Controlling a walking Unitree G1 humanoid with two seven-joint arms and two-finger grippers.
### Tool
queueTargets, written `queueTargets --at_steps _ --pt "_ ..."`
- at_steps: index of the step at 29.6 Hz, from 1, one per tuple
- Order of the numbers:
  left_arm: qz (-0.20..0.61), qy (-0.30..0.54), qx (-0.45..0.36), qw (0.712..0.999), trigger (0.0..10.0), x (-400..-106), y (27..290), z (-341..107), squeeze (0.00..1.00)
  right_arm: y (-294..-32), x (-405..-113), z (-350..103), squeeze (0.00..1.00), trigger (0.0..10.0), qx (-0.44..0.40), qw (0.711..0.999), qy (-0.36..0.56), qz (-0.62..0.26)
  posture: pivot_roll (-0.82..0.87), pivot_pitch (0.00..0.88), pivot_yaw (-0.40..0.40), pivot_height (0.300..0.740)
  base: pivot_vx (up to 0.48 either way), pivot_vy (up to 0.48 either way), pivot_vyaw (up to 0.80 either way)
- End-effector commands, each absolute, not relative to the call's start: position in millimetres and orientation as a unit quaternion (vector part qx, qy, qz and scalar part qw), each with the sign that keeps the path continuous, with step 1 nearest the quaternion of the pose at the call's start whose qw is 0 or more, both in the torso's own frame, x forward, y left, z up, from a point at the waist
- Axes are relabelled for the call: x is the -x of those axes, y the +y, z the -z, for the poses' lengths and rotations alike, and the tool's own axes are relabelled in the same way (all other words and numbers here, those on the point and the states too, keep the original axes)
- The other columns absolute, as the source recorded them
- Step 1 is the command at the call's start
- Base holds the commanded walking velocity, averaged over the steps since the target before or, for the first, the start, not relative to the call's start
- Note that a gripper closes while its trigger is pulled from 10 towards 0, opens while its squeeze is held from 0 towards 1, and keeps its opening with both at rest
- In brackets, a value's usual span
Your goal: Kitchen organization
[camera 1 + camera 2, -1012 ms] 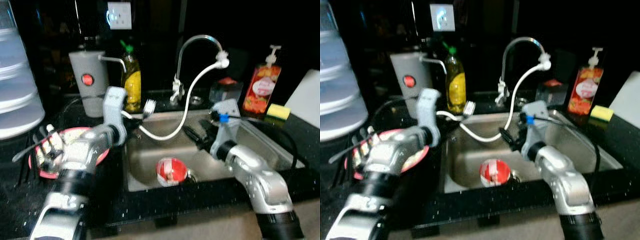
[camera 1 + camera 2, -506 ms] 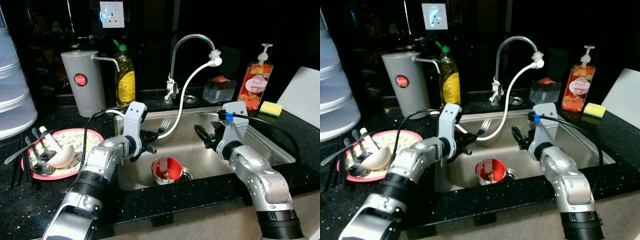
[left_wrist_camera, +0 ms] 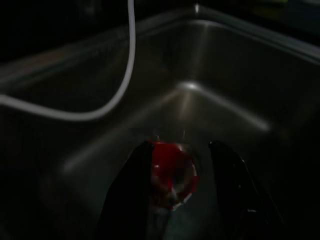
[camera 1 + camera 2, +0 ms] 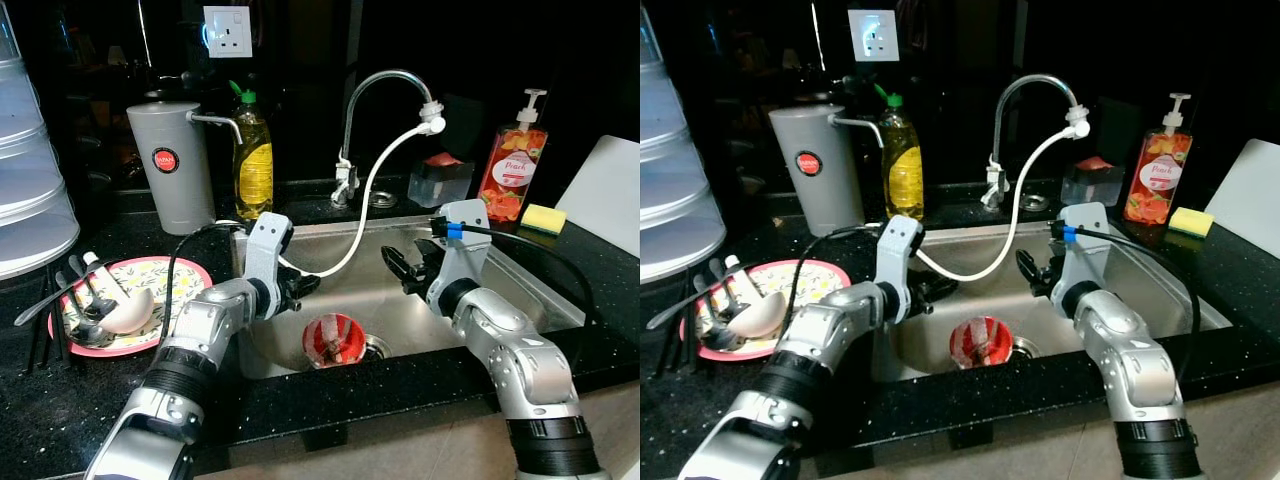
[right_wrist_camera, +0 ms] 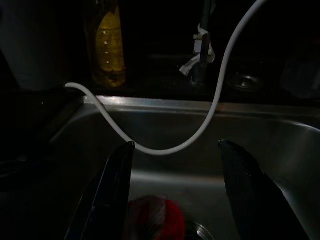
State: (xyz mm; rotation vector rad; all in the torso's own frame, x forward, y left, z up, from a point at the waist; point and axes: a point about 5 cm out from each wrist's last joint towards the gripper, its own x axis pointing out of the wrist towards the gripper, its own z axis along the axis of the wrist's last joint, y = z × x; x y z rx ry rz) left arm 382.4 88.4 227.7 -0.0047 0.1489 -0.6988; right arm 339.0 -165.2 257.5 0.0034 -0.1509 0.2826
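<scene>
A red-and-white cup [image 4: 333, 339] lies tipped on its side on the sink [image 4: 520, 290] floor, just beside the drain — mouth turned up and forward. It sits below and between both spread sets of jaws — touching neither.

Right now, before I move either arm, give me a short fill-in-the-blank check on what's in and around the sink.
1. The red cup lies at the bottom of the ____.
2. The white hose runs down from the tip of the ____.
3. The spoons rest on the pink plate, which sits to the robot's ____ of the sink.
4. Both the left end effector and the right end effector hang over the sink with fingers ____.

Missing words: sink; faucet; left; open
</scene>
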Motion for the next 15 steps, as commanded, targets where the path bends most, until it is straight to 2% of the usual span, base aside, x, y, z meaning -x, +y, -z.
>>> queueTargets --at_steps 1,5,15 --pt "0.325 0.044 -0.021 0.945 10.0 -381.5 95.6 -236.1 0.00 -162.0 -336.8 -264.5 0.00 10.0 -0.005 0.984 -0.097 -0.151 -0.06 0.000 -0.006 0.740 0.000 0.000 0.00" --pt "0.289 -0.003 -0.053 0.956 10.0 -376.8 98.3 -253.6 0.00 -156.0 -332.7 -270.8 0.00 10.0 -0.014 0.978 -0.122 -0.170 -0.05 0.000 -0.002 0.740 0.000 0.000 0.00" --pt "0.254 -0.065 -0.080 0.962 10.0 -362.2 96.5 -274.6 0.00 -147.9 -330.0 -277.0 0.00 10.0 -0.029 0.970 -0.146 -0.194 -0.03 0.004 -0.018 0.740 0.000 0.000 0.00"
